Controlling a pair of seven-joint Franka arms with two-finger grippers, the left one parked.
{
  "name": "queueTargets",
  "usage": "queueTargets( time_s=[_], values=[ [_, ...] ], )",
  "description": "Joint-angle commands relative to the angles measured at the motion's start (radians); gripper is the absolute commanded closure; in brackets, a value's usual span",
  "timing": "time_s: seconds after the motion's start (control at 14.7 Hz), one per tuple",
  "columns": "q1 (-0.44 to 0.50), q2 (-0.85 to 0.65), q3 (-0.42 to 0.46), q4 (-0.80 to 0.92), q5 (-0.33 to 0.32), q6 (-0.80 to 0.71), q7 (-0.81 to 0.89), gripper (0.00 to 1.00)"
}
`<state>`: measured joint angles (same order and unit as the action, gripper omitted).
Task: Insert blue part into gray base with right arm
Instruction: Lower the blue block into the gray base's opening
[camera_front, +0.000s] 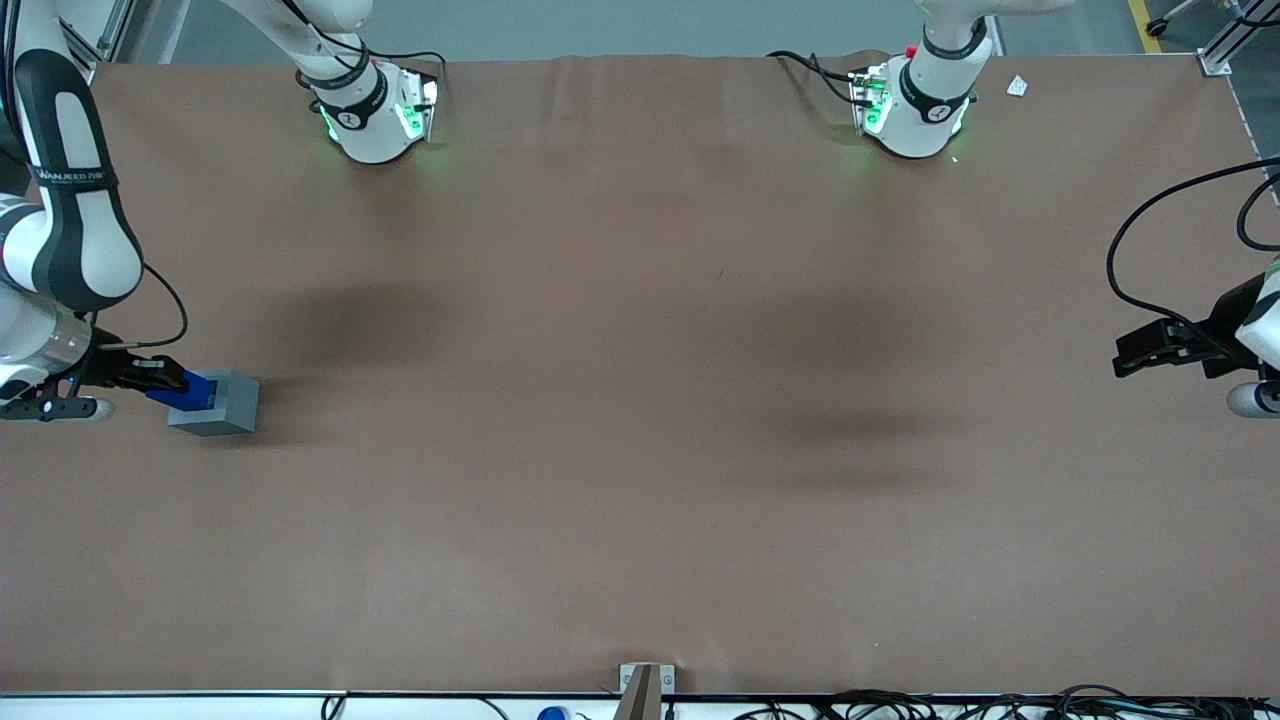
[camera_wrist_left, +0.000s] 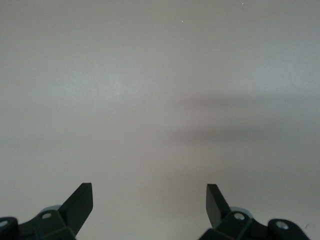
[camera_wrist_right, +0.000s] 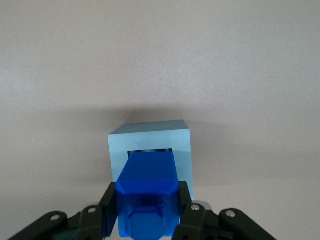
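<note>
Gripper (camera_wrist_right: 148, 212) pinches blue part (camera_wrist_right: 148, 187); part's long axis aims into gray base (camera_wrist_right: 150, 137) recess, tip at opening.

Smooth plastic blue part (camera_wrist_right: 148, 192), matt gray base (camera_wrist_right: 150, 137), matt brown tabletop (camera_front: 640, 400).

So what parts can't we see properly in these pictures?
- Front view: the recess in the gray base is hidden by the blue part.
- Right wrist view: the blue part also covers most of the opening of the gray base, so how deep its tip sits cannot be told.
- Front view: the right arm is cut off by the picture's edge; its end effector, shut on the blue part, shows only partly.
</note>
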<state>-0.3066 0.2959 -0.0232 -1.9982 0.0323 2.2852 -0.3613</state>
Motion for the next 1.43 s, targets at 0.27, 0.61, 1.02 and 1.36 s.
queueTargets(
  time_s=[0.27, 0.61, 1.02, 1.36],
  values=[
    [-0.011, -0.008, 0.012, -0.024, 0.0, 0.02, -0.005, 0.89],
    [-0.011, 0.005, 0.012, -0.025, 0.001, 0.043, -0.004, 0.89],
    [-0.012, 0.003, 0.014, -0.03, 0.008, 0.034, -0.002, 0.89],
    [-0.012, 0.014, 0.014, -0.031, 0.009, 0.036, -0.002, 0.88]
  ],
)
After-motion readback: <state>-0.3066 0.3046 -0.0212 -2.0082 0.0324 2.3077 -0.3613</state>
